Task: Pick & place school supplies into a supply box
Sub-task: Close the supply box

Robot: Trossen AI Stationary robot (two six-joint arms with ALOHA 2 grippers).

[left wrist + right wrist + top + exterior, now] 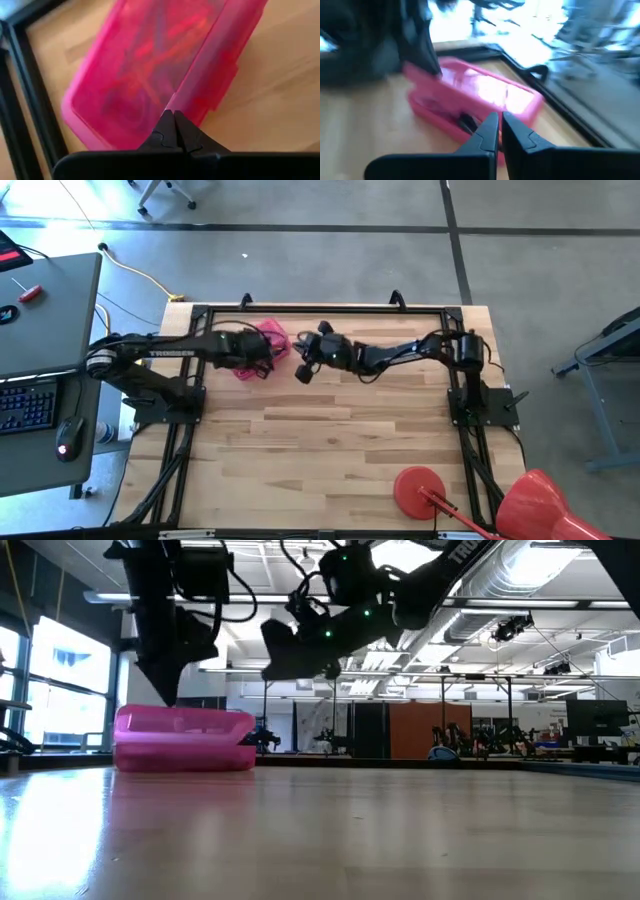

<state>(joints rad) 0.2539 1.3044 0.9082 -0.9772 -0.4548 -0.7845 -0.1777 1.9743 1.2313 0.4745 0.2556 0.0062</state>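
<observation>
The supply box [268, 338] is bright pink and stands flat on the table's far left part [185, 740]. Its translucent lid is down. Blurred orange and dark school supplies [150, 60] show through the lid, and none lies on the table. My left gripper [173, 114] is shut and points down toward the box's top [168, 700]. My right gripper [499, 120] is shut. It hangs in the air to the right of the box [303, 370], raised well above the table [285, 655], and faces the box [480, 95]. My left gripper comes from above, pointing down, with its shut fingertips [170, 120] in the air above the lid's top beside one long edge [176, 95]. It moves above the lid and grips nothing. The box stays flat on the table.
A red round disc with a handle [420, 488] lies near the table's near right corner, with a big red object [535, 505] past the edge. A black frame rail [320, 308] borders the far side just behind the box. Bare wood spans the middle and near side.
</observation>
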